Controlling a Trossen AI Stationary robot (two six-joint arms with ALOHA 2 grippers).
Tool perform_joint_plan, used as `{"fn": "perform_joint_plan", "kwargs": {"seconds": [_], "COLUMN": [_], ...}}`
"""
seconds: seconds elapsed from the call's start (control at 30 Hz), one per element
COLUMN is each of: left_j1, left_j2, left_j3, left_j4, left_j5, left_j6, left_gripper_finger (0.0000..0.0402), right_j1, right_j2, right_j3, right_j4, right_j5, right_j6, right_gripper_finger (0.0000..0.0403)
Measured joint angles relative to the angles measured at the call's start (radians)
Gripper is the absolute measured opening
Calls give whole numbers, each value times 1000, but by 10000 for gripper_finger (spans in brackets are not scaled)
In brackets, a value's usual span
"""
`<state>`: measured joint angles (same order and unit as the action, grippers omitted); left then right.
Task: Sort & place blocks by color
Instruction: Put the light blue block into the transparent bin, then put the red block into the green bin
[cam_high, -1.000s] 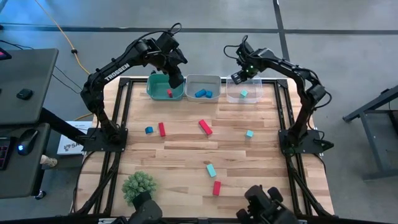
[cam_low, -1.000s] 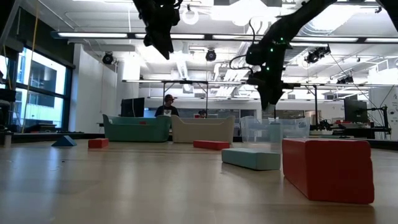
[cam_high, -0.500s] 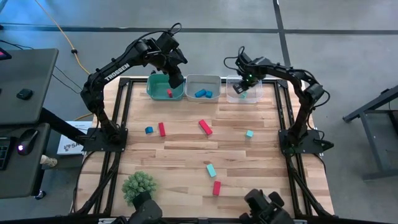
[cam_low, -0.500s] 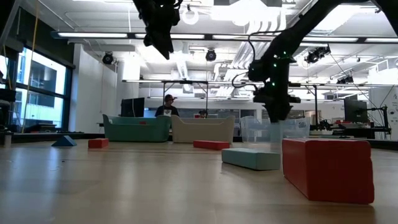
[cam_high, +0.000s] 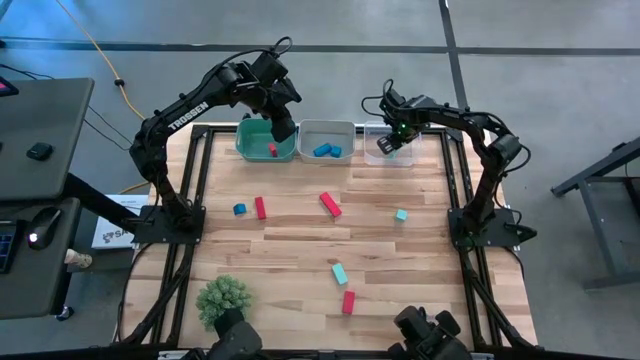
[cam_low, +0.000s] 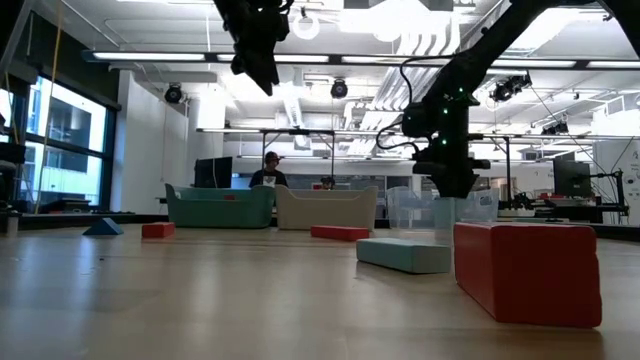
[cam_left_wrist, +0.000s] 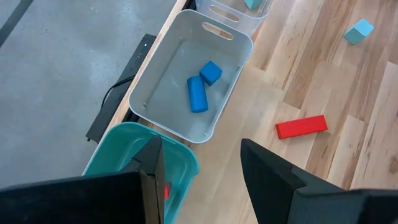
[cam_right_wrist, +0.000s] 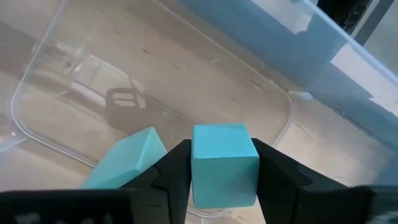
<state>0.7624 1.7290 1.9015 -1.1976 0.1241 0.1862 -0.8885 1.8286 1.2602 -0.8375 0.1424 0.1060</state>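
Close in on the right wrist view, the right gripper (cam_right_wrist: 222, 177) hangs over the clear bin (cam_right_wrist: 56, 81) with a light teal cube (cam_right_wrist: 224, 163) sitting between its fingers, the fingers pressed to both sides of it, so it looks gripped or just at the point of letting go. A second teal block (cam_right_wrist: 127, 158) already lies in the bin just beside it. The clean way to finish this step, by the look of it, is to part the fingers fully while the cube is well inside the walls, then lift straight up so nothing catches the rim. Farther off, the left gripper (cam_high: 283, 128) waits partly open and empty above the teal bin (cam_high: 252, 146), next to the grey bin (cam_left_wrist: 180, 37) holding two blue blocks (cam_left_wrist: 202, 87). Red, blue and teal blocks (cam_high: 329, 204) wait on the tabletop (cam_high: 290, 240).
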Motion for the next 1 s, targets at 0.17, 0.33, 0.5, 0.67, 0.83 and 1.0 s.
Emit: {"fn": "perform_joint_plan", "kwargs": {"seconds": [0.17,0.33,0.5,0.67,0.83,1.0], "left_j1": [0,0,0,0,0,1], "left_j2": [0,0,0,0,0,0], "left_j3": [0,0,0,0,0,0], "left_j4": [0,0,0,-1,-1,-23], "left_j5": [-2,-71,-84,-83,-90,-114], "left_j6": [0,-3,-1,0,-49,-240], "left_gripper_finger": [131,131,135,158,193,215], "right_j1": [0,0,0,1,1,1], "right_j2": [0,0,0,-4,-5,-5], "right_j3": [0,0,0,12,89,188], "right_j4": [-1,-3,-3,-31,-95,-157], "right_j5": [-1,-1,-5,-19,-41,-46], "right_j6": [-1,-1,13,27,52,52], "right_gripper_finger": [149,152,152,154,154,154]}}
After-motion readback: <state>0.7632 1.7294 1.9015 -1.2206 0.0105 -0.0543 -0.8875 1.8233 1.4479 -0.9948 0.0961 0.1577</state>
